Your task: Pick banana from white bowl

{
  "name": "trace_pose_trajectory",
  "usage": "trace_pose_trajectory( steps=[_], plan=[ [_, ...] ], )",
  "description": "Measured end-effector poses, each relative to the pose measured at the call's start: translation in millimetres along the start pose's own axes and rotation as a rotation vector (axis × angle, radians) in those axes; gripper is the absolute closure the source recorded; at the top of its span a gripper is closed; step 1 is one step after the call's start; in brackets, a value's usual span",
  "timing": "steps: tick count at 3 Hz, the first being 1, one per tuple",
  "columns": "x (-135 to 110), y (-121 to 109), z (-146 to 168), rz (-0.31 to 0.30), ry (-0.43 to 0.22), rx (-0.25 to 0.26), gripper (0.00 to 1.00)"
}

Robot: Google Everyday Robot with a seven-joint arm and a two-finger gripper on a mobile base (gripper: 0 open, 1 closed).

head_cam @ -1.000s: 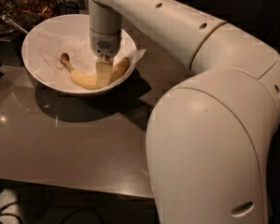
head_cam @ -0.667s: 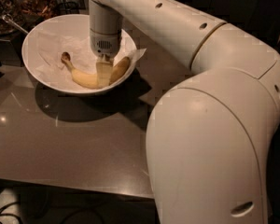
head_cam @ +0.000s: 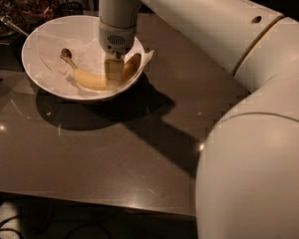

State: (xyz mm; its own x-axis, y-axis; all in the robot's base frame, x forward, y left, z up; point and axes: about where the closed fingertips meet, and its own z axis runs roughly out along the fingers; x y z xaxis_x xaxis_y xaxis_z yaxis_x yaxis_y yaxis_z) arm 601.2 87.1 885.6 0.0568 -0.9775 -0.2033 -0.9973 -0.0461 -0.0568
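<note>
While the gripper [head_cam: 113, 72] is hanging over the banana [head_cam: 89, 78] mid-length in the bowl [head_cam: 42, 34], closed around it, clamping firmly while lifting straight is looking wise.

You've got a pale-yellow banana [head_cam: 89, 78] with a dark brown stem tip in the white bowl [head_cam: 26, 59], lined with crinkly white paper [head_cam: 52, 49]. Your cream tool [head_cam: 113, 73] sits in the bowl over the banana. The surface [head_cam: 114, 153] is glossy grey-brown.

The camera looks steeply down along the arm [head_cam: 199, 19], seemingly from the robot's head. The gripper [head_cam: 113, 73] sits upper left, in the white bowl [head_cam: 29, 44]
</note>
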Motion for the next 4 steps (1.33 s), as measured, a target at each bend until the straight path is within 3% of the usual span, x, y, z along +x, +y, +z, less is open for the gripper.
trace_pose_trajectory(
  steps=[2,4],
  plan=[
    [-11.0,49.1,-65.4,-0.083,-0.039,0.096,1.0],
    [-3.5,123.7,-104.6,-0.114,-0.05,0.188,1.0]
  ],
)
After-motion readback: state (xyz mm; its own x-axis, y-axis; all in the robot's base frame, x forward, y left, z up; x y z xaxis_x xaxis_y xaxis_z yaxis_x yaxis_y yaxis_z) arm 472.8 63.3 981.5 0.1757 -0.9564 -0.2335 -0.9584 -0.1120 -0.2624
